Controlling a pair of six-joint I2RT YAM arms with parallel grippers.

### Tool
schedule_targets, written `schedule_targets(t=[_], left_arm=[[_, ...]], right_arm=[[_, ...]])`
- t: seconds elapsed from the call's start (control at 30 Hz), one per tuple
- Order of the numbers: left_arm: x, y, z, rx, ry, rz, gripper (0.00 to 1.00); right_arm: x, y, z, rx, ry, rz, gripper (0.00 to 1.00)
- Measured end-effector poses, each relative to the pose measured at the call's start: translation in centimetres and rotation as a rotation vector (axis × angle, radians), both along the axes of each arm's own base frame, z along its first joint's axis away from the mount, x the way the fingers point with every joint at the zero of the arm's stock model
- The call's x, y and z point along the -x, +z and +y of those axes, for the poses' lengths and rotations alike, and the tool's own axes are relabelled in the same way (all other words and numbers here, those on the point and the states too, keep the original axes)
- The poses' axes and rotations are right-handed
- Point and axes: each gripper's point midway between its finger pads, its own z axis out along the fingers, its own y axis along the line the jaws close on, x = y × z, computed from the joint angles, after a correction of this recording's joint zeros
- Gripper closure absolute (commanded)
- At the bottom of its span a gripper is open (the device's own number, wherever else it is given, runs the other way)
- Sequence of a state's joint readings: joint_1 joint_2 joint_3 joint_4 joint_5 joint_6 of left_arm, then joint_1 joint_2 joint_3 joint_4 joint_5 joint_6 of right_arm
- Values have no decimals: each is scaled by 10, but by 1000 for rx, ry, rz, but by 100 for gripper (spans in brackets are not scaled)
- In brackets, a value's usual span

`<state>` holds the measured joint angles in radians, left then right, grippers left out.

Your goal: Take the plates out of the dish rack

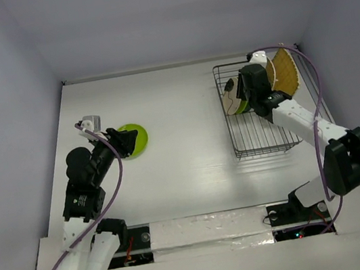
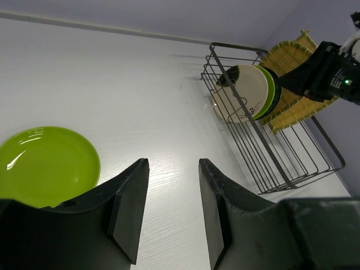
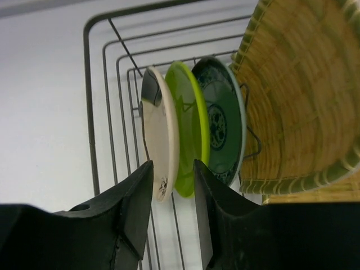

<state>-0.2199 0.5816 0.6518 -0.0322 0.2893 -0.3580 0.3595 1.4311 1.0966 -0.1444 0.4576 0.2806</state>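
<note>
The dark wire dish rack [image 1: 262, 137] stands at the right. In it stand on edge a cream plate [image 3: 161, 147], a lime-green plate [image 3: 190, 126], a dark teal plate [image 3: 220, 121] and tan woven bamboo plates [image 3: 304, 95]. My right gripper [image 3: 173, 164] is open above the rack, its jaws to either side of the cream plate's rim. A lime-green plate [image 1: 134, 139] lies flat on the table at the left, also in the left wrist view [image 2: 45, 166]. My left gripper [image 2: 171, 163] is open and empty just beside it.
Grey walls close in the white table [image 1: 177, 115] at the left, back and right. The rack also shows in the left wrist view [image 2: 270, 152], with my right arm [image 2: 332, 76] over it.
</note>
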Motion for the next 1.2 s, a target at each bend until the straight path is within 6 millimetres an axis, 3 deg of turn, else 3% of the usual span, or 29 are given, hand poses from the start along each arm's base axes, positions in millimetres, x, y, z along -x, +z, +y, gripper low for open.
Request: schedule_targets(t=[0.27, 0.37, 0.53, 0.6, 0.7, 0.73, 0.83, 0.93, 1.1, 1.2], left_arm=[[-1, 0, 0, 1, -3, 2, 62], [-2, -1, 0, 1, -4, 6, 62], [-2, -2, 0, 2, -6, 9, 62], [-2, -3, -1, 1, -8, 12, 62], [-2, -3, -1, 1, -13, 13, 50], [-2, -3, -2, 3, -15, 14, 43], [-2, -2, -3, 7, -24, 13, 35], [-1, -1, -4, 9, -31, 10, 25], [0, -1, -5, 10, -37, 10, 22], [0, -1, -5, 11, -37, 10, 30]], right_arm=[[-22, -44, 3, 24, 13, 106, 66], [-27, -55, 1, 31, 5, 131, 72], [-34, -53, 1, 37, 2, 133, 93], [-33, -50, -2, 51, -7, 140, 93], [-31, -42, -7, 60, -19, 134, 98], [-29, -38, -9, 65, -22, 129, 99], [-22, -14, -16, 80, -31, 97, 99], [-15, 26, -24, 85, -46, 22, 100], [1, 100, -21, 16, -16, -145, 100], [17, 132, -7, -55, 64, -224, 99]])
